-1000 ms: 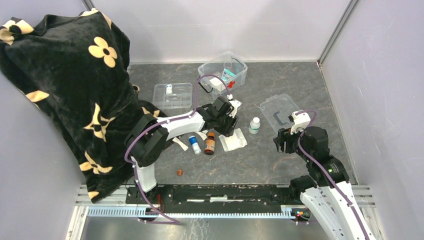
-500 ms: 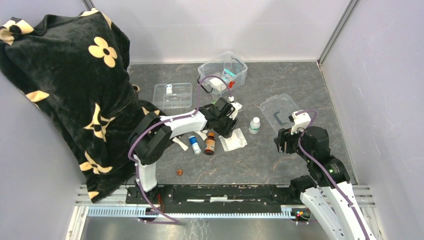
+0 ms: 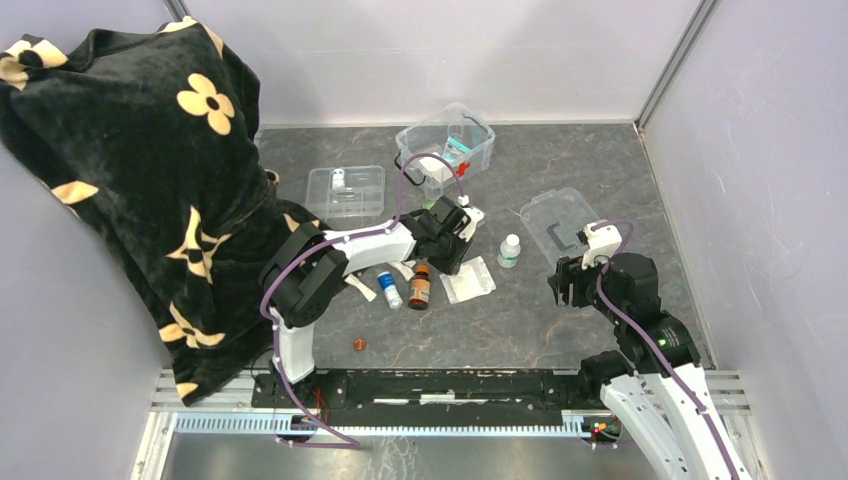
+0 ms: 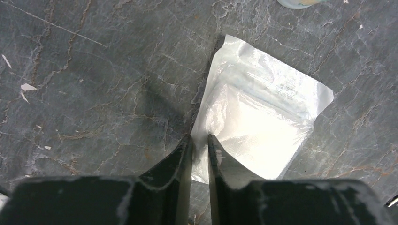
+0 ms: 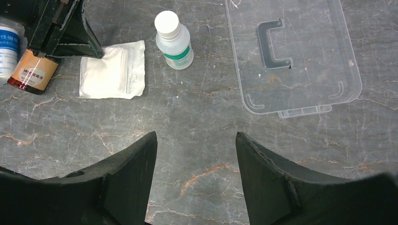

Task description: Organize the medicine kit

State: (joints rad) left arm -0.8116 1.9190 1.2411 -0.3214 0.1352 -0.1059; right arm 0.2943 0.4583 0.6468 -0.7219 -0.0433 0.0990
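Top external view: The medicine kit (image 3: 404,137) stands open-topped on the counter (image 3: 600,160), at 12 o'clock from my left tool (image 3: 455,265) and well apart from it. My left tool is low at the 9 o'clock edge of the sealed white pouch (image 3: 470,282). The brown bottle (image 3: 420,287) lies just beside the pouch at 9 o'clock. My right tool (image 3: 565,283) is at 3 o'clock of the pouch, with the flat clear lid (image 3: 558,225) at its 12 o'clock.

Left wrist view: My left tool's jaws stand almost together, with the pouch edge in the slit. I cannot tell whether it is clamped.

Right wrist view: My right tool is released, jaws wide, nothing between them. The white-capped bottle (image 5: 173,40) lies at 11 o'clock, between pouch and lid.
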